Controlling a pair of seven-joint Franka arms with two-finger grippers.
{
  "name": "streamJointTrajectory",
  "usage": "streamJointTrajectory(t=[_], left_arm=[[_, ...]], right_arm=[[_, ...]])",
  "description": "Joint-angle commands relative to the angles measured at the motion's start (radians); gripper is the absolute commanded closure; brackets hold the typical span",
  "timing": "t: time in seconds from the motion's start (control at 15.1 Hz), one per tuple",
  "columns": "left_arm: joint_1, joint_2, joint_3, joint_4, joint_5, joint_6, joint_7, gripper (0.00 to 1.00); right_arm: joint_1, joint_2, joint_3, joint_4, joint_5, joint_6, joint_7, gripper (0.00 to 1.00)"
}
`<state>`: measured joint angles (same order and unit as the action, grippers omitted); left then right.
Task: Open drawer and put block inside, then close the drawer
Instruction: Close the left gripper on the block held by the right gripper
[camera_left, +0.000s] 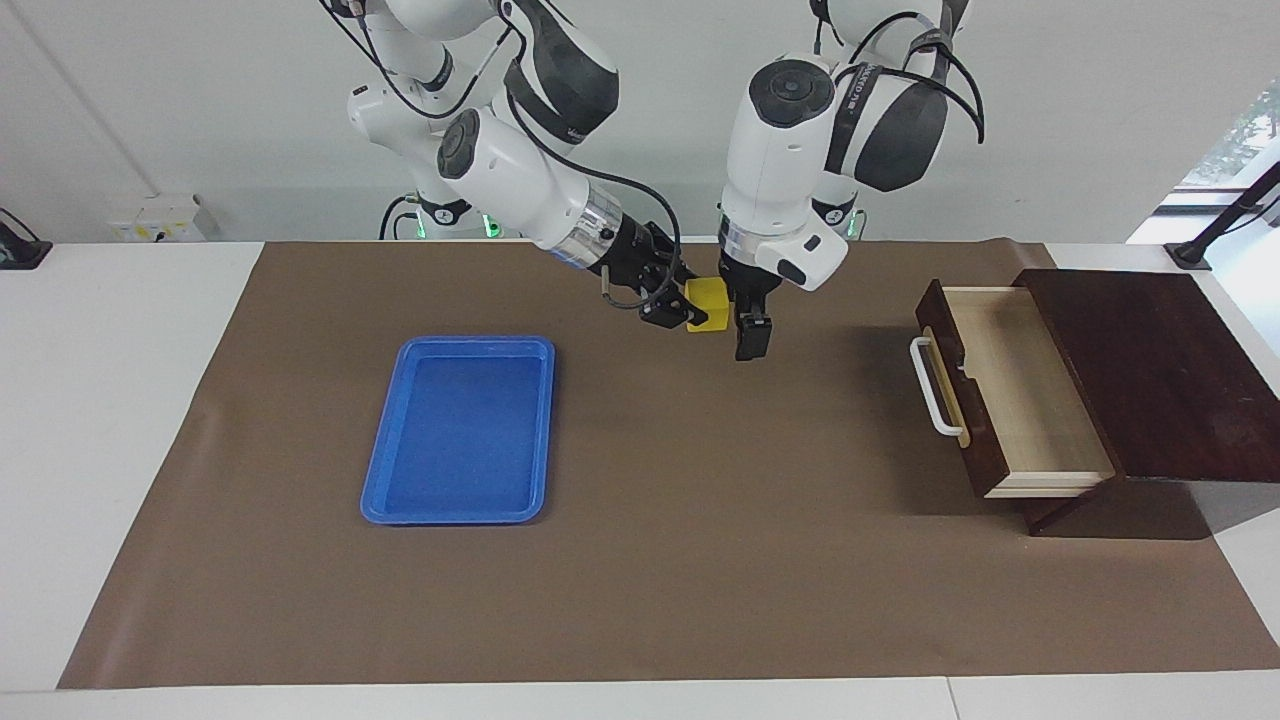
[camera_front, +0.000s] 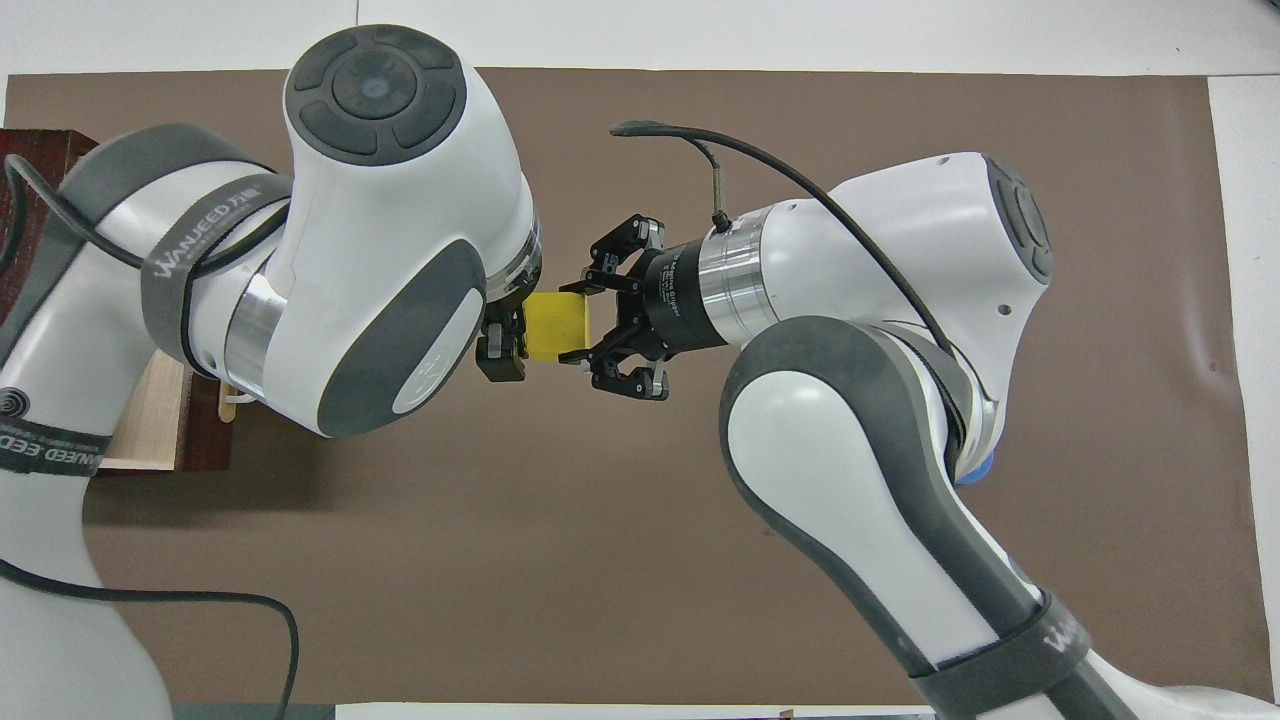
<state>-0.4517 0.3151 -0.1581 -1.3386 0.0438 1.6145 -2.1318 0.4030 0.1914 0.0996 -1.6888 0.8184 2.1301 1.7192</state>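
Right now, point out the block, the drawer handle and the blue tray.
block (camera_left: 709, 304): facing view, its yellow front face.
drawer handle (camera_left: 931, 387): facing view, middle of the white bar.
blue tray (camera_left: 462, 432): facing view, its bare floor.

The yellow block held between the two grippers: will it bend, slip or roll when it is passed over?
The yellow block looks rigid: its flat faces keep their shape in the right gripper. Flat sides and square edges suggest it will not roll. Its smooth surface may slip a little as the open left gripper takes it.

One block (camera_left: 709, 303), one drawer (camera_left: 1010, 390), one tray (camera_left: 462, 430)
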Motion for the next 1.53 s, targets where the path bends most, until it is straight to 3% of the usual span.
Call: streamJointTrajectory(t=[0.0, 1.46], left_arm=[[-0.008, 0.005, 0.009, 0.009, -0.012, -0.001, -0.011, 0.00], [-0.042, 0.005, 0.005, 0.044, -0.016, -0.079, -0.019, 0.00]], right_arm=[[0.005, 0.006, -0.001, 0.018, 0.021, 0.001, 0.025, 1.00], [0.000, 0.009, -0.001, 0.023, 0.022, -0.001, 0.025, 1.00]])
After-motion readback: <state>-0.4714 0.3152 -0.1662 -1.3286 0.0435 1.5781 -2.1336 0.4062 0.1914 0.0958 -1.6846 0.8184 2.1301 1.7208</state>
